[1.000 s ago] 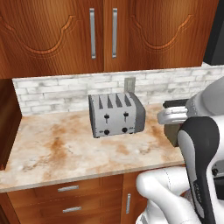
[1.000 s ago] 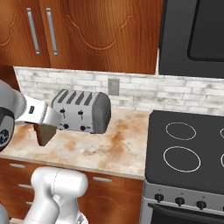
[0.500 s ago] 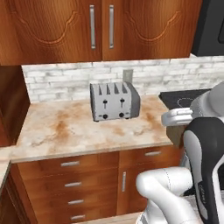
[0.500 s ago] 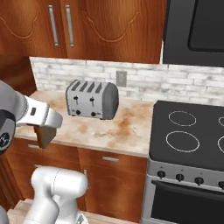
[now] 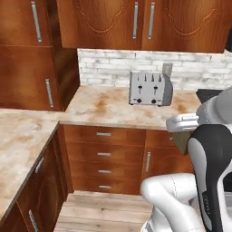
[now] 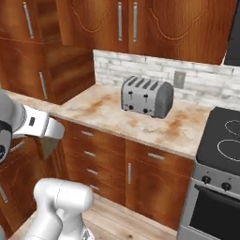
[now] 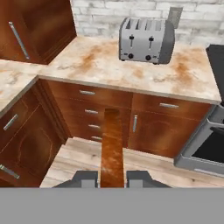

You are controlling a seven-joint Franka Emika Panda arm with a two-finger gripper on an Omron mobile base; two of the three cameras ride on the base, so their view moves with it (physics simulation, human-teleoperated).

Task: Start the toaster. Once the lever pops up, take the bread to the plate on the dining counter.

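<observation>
Your gripper [image 7: 112, 178], at the bottom centre of the hand view, is clenched on the bread [image 7: 112, 148], which stands edge-on between the fingertips [image 7: 85, 177]. The toaster [image 5: 149, 89] sits upper centre-right in the left base view, on the marbled counter [image 5: 104, 108] against the brick backsplash [image 5: 108, 68]. A stove [image 6: 220, 140] occupies the right edge of the right base view.

Reddish wood cabinets [image 5: 136, 27], white brick backsplash [image 5: 108, 68], pale plank floor [image 5: 104, 213].
</observation>
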